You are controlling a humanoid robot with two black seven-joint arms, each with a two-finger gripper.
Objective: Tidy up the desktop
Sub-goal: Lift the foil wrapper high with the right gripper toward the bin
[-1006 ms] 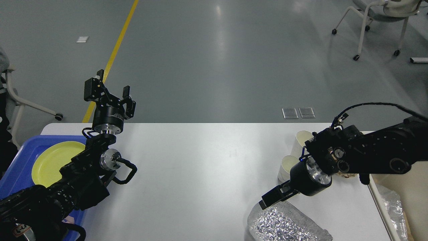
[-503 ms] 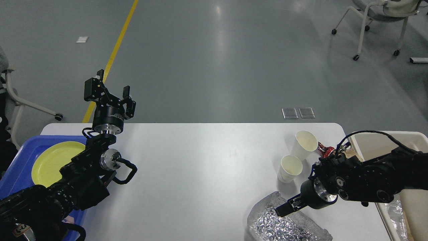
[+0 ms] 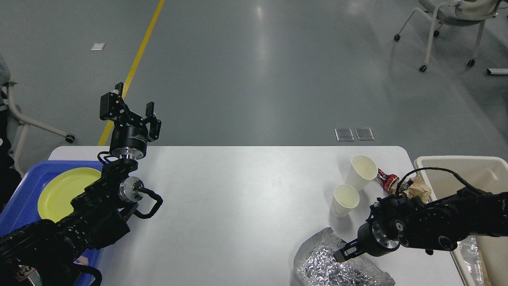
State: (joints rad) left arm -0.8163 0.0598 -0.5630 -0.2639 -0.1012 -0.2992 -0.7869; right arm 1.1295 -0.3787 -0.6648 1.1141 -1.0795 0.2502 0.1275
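Crinkled silver foil-like bag at near right edge of tabletop [image 3: 238, 206] now has right gripper [image 3: 341, 254] right at its upper rim; a sec ago gripper sat higher, up by the two paper cups, w/ arm covering the bin side. Since then dropped and pulled back toward near edge, uncovering both cups [image 3: 344, 200], red wrapper [image 3: 387, 178] and brown crumpled paper [image 3: 416, 190] by beige bin [image 3: 456, 165]. Reads as lining up a grab on the bag, so pick step prob just starting, nothing lifted yet. Right gripper seen dark and nearly end-on, touching or just over the rim: can't tell if fingers apart or together. Left gripper [image 3: 130, 113] unchanged, held high over far left corner, fingers apart, empty, well away from the clutter. Blue tray [image 3: 24, 198] w/ yellow plate [image 3: 65, 190] at left. Tabletop mid section bare; clutter all on right, near bin.
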